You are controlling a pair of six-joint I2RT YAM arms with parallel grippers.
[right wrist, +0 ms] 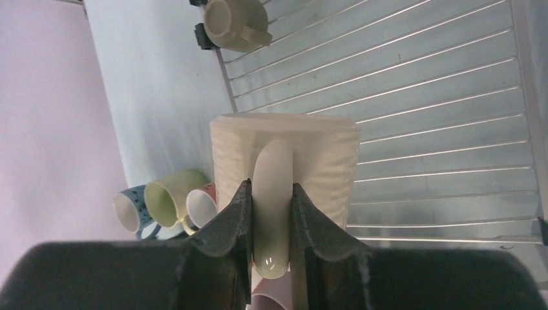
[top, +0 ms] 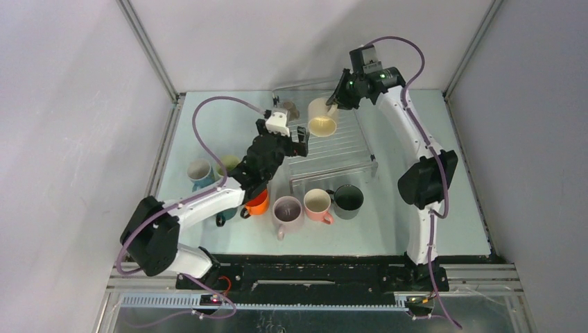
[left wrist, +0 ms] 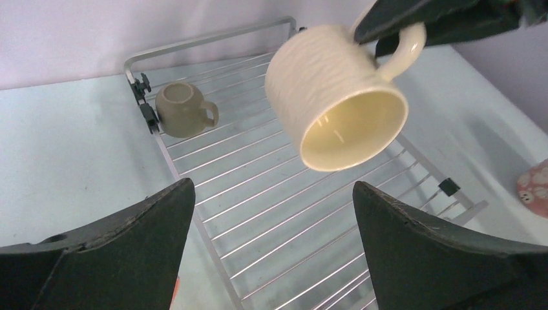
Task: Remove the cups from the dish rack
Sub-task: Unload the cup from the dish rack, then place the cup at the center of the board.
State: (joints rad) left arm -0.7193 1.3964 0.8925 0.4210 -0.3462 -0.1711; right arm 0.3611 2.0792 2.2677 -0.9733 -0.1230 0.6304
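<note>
**Current state.** The right end effector (right wrist: pixel 270 187) is closed on the handle of the cream mug (left wrist: pixel 323 84) and holds it in the air above the dish rack (top: pixel 343 149). The mug is tilted, with its mouth turned toward the left end effector (left wrist: pixel 273 187). That end effector is open and empty, with its fingers spread wide just beside the rack's left edge. A small beige mug (left wrist: pixel 181 110) stands upside down in the far left corner of the rack.

**Hazards.**
- The grip is on the handle alone. The mug body hangs off to one side, so it can pivot between the pads or slip out during a fast swing.
- The two end effectors are close together. A misjudged approach by either arm can knock the mug.
- The unloaded cups (top: pixel 317 203) stand in a tight row on the surface (top: pixel 416 215) in front of the rack. A careless set-down can strike a neighbouring cup.
- The left arm passes directly over the orange cup (top: pixel 258 202). A low sweep can topple it.

**Limits of view.**
- A dark cup (top: pixel 225 216) is mostly covered by the left arm.
- The exact clearance between the cream mug and the rack ribs cannot be judged.
- It cannot be told whether the beige mug touches the rack's rim.
- A pink patterned object (left wrist: pixel 533 187) is cut off at the edge of the left wrist view.
</note>
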